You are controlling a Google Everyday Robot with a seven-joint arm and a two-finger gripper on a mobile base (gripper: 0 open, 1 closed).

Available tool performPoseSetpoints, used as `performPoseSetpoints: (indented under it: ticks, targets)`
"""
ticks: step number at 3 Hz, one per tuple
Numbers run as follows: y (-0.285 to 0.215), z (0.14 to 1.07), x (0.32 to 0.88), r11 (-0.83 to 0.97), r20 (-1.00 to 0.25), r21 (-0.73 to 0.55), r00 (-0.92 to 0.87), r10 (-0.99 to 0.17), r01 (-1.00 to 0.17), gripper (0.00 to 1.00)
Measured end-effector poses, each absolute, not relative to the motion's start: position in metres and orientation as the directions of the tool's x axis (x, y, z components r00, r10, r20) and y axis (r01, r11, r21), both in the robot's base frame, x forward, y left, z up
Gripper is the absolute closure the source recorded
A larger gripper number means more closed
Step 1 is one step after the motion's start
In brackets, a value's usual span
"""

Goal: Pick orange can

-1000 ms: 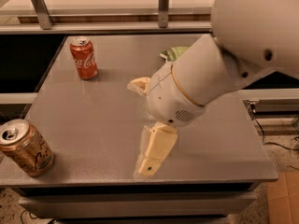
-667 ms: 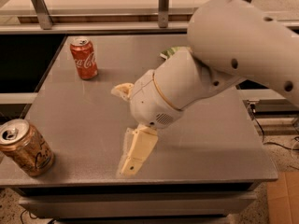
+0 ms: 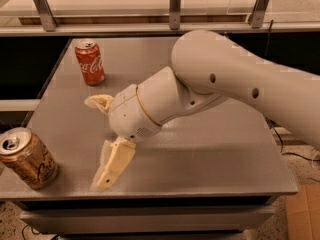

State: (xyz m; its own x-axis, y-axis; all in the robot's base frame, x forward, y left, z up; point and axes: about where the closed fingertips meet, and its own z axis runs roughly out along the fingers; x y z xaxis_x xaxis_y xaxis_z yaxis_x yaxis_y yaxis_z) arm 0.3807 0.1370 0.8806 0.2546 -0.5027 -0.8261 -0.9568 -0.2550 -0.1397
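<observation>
The arm (image 3: pixel 210 89) has moved to the left over the table (image 3: pixel 235 154) since the earlier frames, and the gripper (image 3: pixel 95 143) is now closer to the table's left side than it was one second ago. The gripper hangs above the front left part of the table. Its two cream fingers (image 3: pixel 115 161) are spread wide: one points to the left, and the other points down toward the table's front edge. Nothing is between them. The orange can (image 3: pixel 27 156) is at the front left corner of the table, with its silver top and pull tab up, and dark script shows on its side. It is near the gripper, to the left of it, but they do not touch. The red can (image 3: pixel 90 61) stands upright at the back left part of the table, well apart from the orange can and behind the gripper. The thick white arm comes in from the right side and crosses above the middle of the table. The cans have kept their places on the table.
</observation>
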Motion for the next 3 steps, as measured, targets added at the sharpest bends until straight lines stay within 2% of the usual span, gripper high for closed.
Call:
performPoseSetpoints:
  ticks: [2,3]
  targets:
    - [0.197,0.888,0.363,-0.358,-0.9,-0.186,0.304,-0.312,-0.915,0.0]
    - [0.218,0.886,0.355,-0.398,-0.918,-0.19,0.306,-0.252,-0.897,0.0]
